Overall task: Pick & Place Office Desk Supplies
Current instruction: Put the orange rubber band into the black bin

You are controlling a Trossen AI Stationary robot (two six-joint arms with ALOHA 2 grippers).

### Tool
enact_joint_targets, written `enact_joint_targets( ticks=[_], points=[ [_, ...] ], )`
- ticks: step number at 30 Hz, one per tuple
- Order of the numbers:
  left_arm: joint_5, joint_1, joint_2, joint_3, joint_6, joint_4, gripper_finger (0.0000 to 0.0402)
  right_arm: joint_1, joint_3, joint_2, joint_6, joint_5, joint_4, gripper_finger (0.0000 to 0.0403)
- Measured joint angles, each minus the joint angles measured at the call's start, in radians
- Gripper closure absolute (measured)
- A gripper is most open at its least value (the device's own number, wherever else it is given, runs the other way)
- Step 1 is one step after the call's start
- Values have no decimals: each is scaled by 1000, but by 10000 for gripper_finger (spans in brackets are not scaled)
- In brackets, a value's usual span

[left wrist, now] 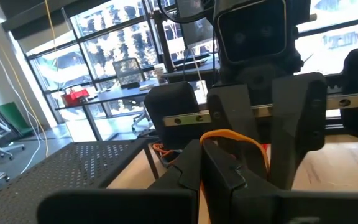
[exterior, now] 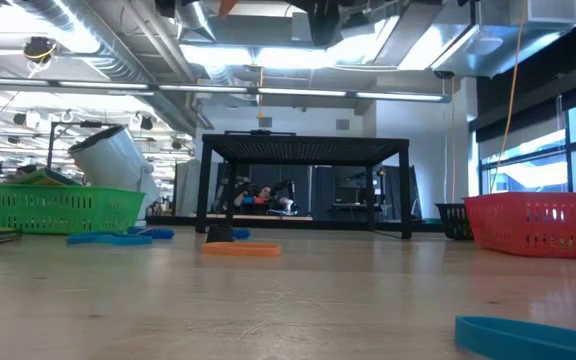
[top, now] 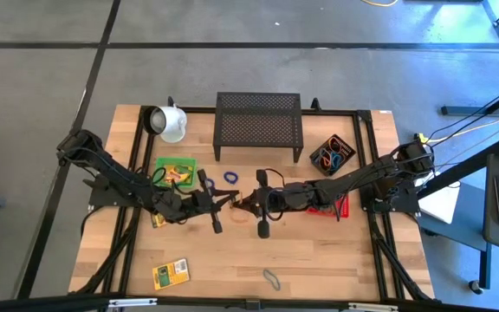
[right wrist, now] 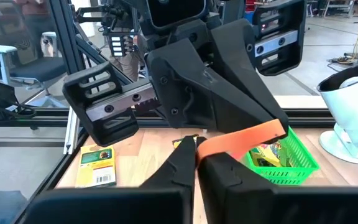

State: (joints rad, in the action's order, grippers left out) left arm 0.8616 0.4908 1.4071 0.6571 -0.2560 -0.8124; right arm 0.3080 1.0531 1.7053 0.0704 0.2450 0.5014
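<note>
Both grippers meet above the middle of the table, fingertip to fingertip. My left gripper point(top: 230, 202) point(left wrist: 202, 168) and my right gripper point(top: 248, 204) point(right wrist: 196, 163) are each shut on the same orange rubber band point(left wrist: 229, 134) point(right wrist: 244, 138), which spans the short gap between them. Another orange band point(exterior: 241, 249) point(top: 241, 217) lies flat on the table below. A blue band point(top: 230, 177) lies near the green basket point(top: 174, 171). One crayon box point(top: 170, 273) lies near the front edge, and another point(right wrist: 97, 165) lies under my left arm. My left gripper pinches one end of the orange band point(left wrist: 211, 136) between its two fingers, coming roughly level from the table's left. The band is lifted clear of the table. My right gripper pinches the other end of the band point(right wrist: 207, 147) between its two fingers, coming roughly level from the table's right. From there the band runs as a straight flat strip to the left gripper's fingertips point(right wrist: 277, 122).
The black mesh rack point(top: 258, 126) and the white mug point(top: 170, 121) stand at the far side. A black basket of bands point(top: 332, 156) and a red basket point(top: 336, 208) are on the right, by my right arm. A blue-grey band point(top: 271, 277) lies near the front edge.
</note>
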Motion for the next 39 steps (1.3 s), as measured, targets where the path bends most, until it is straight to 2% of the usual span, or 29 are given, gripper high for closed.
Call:
enact_joint_targets(
  ticks=[7,18,25,28,32,35,39],
  points=[
    [5,0,0,0,61,0,381,0,0,0,0,0,0,396],
    [19,0,0,0,185,9,256,0,0,0,0,-2,-7,400],
    [23,16,-2,0,191,9,214,0,0,0,20,-1,-24,401],
    [83,39,-8,0,157,11,209,0,0,-1,20,0,-31,401],
    [221,90,-34,0,100,11,208,0,0,-1,43,17,-78,402],
    [316,138,-68,0,96,29,208,0,0,-18,64,95,-174,402],
    [376,203,-105,0,155,126,208,0,0,-85,149,203,-369,399]
  ],
)
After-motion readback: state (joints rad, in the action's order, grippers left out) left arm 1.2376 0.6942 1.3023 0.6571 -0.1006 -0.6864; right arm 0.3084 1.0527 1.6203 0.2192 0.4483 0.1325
